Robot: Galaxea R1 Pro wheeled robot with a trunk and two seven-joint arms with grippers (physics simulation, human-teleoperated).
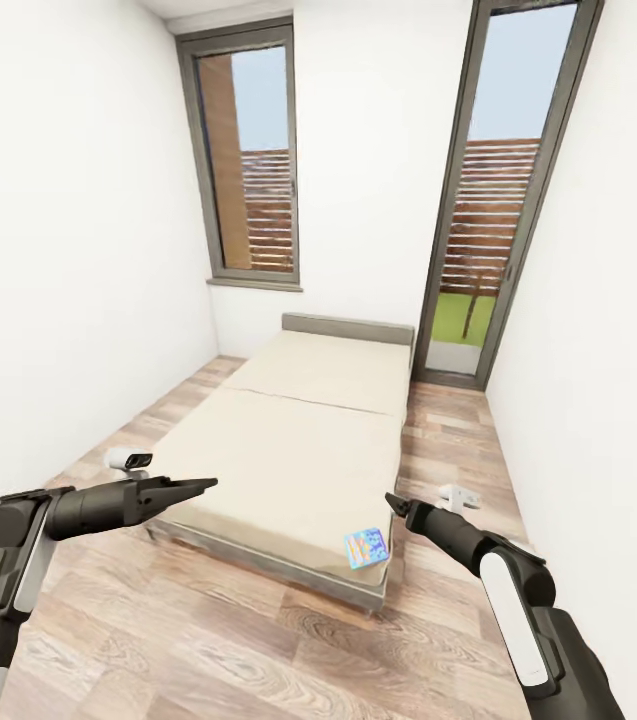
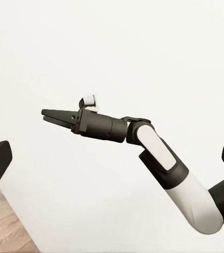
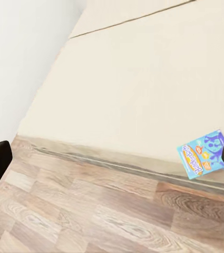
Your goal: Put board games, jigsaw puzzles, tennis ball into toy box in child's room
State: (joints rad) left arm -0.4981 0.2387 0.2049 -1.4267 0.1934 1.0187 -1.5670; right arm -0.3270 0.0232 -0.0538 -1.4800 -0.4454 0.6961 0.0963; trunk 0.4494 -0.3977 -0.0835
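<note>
A: How far along does this look?

B: Early, I'd judge. The child's room [image 1: 358, 200] stretches ahead, with the bed [image 1: 298, 450] lengthwise on the plank floor [image 1: 208, 640]. One board game [image 1: 366, 547] with a light blue cover lies flat at the bed's near right corner, untouched. A second game isn't visible on the bed.

A: And the hands?

B: Both are raised over the floor, short of the bed. The left hand [image 1: 203, 486] has its fingers wide open on nothing. The right hand [image 1: 392, 501] looks open too, empty, nearest the game.

A: Do the wrist cameras add anything?

B: The right wrist view shows the board game [image 3: 202, 155] close, near the bed's edge. The left wrist view looks across at the right hand [image 2: 46, 114] against the white wall, its fingers apart.
</note>
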